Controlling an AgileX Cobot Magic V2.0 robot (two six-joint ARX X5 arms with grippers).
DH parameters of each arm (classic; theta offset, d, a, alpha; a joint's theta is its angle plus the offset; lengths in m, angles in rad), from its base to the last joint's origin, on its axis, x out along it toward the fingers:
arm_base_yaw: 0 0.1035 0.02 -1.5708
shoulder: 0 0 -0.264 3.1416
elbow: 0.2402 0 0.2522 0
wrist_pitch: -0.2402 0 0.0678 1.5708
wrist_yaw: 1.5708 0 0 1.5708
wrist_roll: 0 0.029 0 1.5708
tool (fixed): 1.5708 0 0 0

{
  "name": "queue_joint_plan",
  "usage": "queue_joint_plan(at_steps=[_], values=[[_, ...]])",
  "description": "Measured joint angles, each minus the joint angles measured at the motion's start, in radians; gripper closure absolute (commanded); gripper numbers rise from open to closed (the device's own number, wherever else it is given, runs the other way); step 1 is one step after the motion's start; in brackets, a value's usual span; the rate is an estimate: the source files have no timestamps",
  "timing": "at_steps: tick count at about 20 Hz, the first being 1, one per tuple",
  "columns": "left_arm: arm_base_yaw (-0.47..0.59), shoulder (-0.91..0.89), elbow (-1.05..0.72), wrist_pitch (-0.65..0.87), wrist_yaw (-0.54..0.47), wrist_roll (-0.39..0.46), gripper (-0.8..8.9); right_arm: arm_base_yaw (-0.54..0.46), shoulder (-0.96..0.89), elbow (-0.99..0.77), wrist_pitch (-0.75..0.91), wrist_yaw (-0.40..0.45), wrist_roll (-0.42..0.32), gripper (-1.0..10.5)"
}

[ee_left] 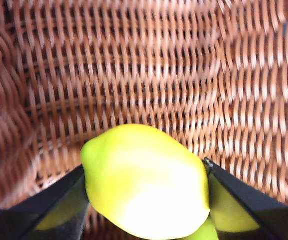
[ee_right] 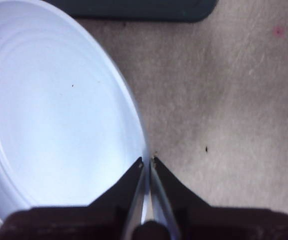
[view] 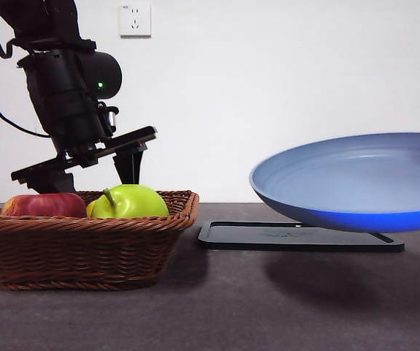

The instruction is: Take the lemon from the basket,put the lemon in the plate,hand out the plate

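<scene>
Inside the basket [ee_left: 149, 75], left fingers [ee_left: 58, 200] clamped on the lemon [ee_left: 146, 182].

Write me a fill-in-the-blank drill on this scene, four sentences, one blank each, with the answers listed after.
1. The left gripper has its jaws on either side of the ____, down inside the basket.
2. The right gripper is shut on the rim of the light-blue ____, which is held in the air.
3. The flat black tray lies on the table under the raised ____.
4. In the front view, a red apple and a ____ apple show above the basket rim.

Answers: lemon; plate; plate; green
</scene>
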Motion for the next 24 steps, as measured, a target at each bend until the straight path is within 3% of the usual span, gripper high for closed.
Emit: queue_joint_plan(at_steps=[4,7,10,13,18,24], values=[[0.026,-0.189,0.121,-0.046,-0.001,0.092,6.39,0.000,0.003,0.000,0.075,-0.003,0.020,9.4],[0.002,-0.366,0.183,-0.051,0.000,0.150,6.39,0.010,0.021,0.000,0.130,-0.189,0.093,9.4],[-0.122,-0.500,0.185,-0.055,-0.001,0.218,6.39,0.093,0.048,0.000,0.170,-0.204,0.170,9.4],[-0.267,-0.483,0.187,-0.079,-0.046,0.272,6.39,0.172,0.080,0.000,0.174,-0.205,0.201,9.4],[-0.497,-0.394,0.131,-0.094,-0.293,0.327,6.39,0.204,0.082,0.000,0.175,-0.209,0.211,9.4],[-0.576,-0.298,0.028,0.023,-0.339,0.336,6.35,0.203,0.082,0.000,0.175,-0.209,0.214,9.4]])
